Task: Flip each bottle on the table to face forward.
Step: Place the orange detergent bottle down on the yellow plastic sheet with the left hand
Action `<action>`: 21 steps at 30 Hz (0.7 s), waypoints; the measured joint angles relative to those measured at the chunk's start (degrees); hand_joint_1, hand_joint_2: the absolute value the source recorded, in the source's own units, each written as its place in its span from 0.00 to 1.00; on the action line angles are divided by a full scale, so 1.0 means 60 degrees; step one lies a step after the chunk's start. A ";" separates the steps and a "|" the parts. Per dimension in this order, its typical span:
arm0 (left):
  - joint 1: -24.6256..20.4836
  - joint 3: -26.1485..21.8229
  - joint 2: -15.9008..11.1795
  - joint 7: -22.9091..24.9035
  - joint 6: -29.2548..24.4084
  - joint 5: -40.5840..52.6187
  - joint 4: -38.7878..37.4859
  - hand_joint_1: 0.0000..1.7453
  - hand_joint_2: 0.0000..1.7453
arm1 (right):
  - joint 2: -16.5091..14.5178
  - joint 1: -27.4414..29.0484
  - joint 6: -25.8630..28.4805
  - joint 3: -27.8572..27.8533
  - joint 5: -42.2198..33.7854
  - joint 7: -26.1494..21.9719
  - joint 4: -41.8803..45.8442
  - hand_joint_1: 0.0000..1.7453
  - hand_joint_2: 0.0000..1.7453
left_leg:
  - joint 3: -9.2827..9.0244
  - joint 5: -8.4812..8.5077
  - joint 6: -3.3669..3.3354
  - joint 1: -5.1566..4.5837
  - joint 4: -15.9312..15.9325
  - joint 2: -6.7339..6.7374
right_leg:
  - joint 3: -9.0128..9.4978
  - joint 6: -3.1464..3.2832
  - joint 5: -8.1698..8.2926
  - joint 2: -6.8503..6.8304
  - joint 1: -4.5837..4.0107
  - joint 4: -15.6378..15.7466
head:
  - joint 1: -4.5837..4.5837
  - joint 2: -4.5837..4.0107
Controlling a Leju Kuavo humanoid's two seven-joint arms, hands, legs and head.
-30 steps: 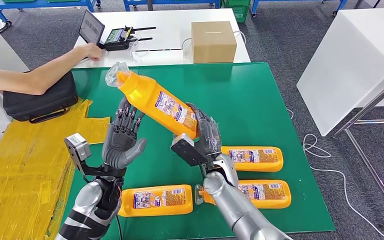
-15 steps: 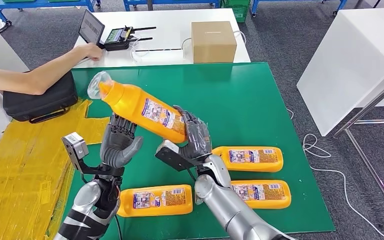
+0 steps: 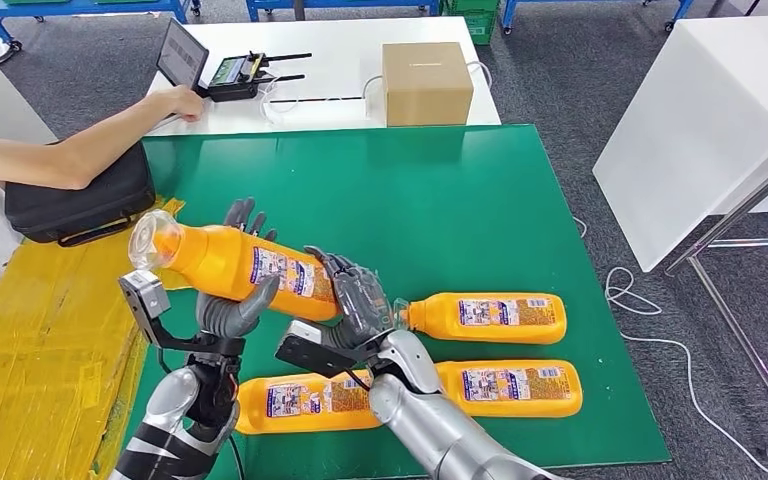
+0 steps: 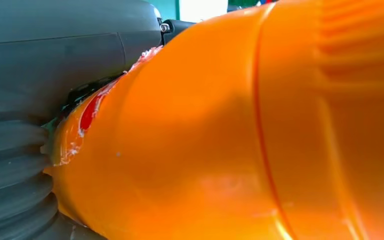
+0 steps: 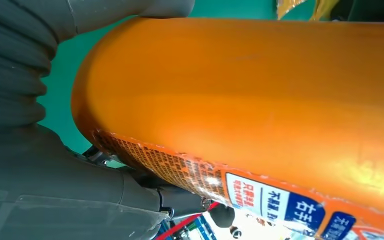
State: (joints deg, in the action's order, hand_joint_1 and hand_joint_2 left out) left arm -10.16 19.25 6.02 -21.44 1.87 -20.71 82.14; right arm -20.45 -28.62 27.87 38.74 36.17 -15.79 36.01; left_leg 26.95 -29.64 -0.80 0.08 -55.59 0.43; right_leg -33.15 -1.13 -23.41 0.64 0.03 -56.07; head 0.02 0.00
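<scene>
Fingers (image 3: 355,290) gripping bottle (image 3: 230,265), three bottles (image 3: 490,316) below

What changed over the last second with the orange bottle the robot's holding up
The raised orange bottle came down and swung toward the robot's left, tilting closer to level, its capped end now over the mat's left edge. The left hand, open and apart from it a second ago, now cradles its middle; the right hand kept hold of its base. The three bottles lying on the green mat stayed put.
</scene>
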 joint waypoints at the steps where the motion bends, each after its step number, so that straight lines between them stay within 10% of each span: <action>1: 0.0032 -0.0025 0.0037 0.0000 -0.0126 -0.0113 0.0000 0.30 1.00 | -0.0006 -0.0003 0.0000 0.0042 -0.0021 0.0016 -0.0039 1.00 1.00 | 0.0000 0.0000 0.0000 0.0000 0.0000 0.0000 | 0.0000 0.0000 0.0000 0.0000 0.0000 0.0000 | 0.0001 0.0000; 4: 0.0137 -0.0088 0.0189 -0.0064 -0.0628 -0.0404 0.0024 1.00 1.00 | -0.0021 0.0005 0.0004 0.0117 -0.0094 0.0041 -0.0127 1.00 1.00 | 0.0001 0.0000 0.0000 0.0000 0.0000 -0.0001 | 0.0000 0.0000 0.0000 -0.0001 0.0001 0.0001 | 0.0001 0.0000; 21: 0.0502 -0.0296 0.0614 -0.0494 -0.1565 -0.0719 0.0784 1.00 1.00 | -0.0037 0.0243 0.0092 0.0153 -0.0877 -0.0334 0.0080 1.00 1.00 | 0.0000 0.0000 0.0000 0.0000 0.0000 0.0000 | -0.0001 0.0000 0.0000 0.0000 -0.0001 0.0000 | -0.0001 0.0000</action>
State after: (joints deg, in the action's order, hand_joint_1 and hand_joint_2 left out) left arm -7.15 17.47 9.70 -24.40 -7.51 -25.02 86.84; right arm -20.67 -27.16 28.42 39.65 30.91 -17.79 36.49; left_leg 26.95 -29.64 -0.80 0.08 -55.59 0.43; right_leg -33.16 -1.12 -23.41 0.63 0.03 -56.07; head 0.01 0.00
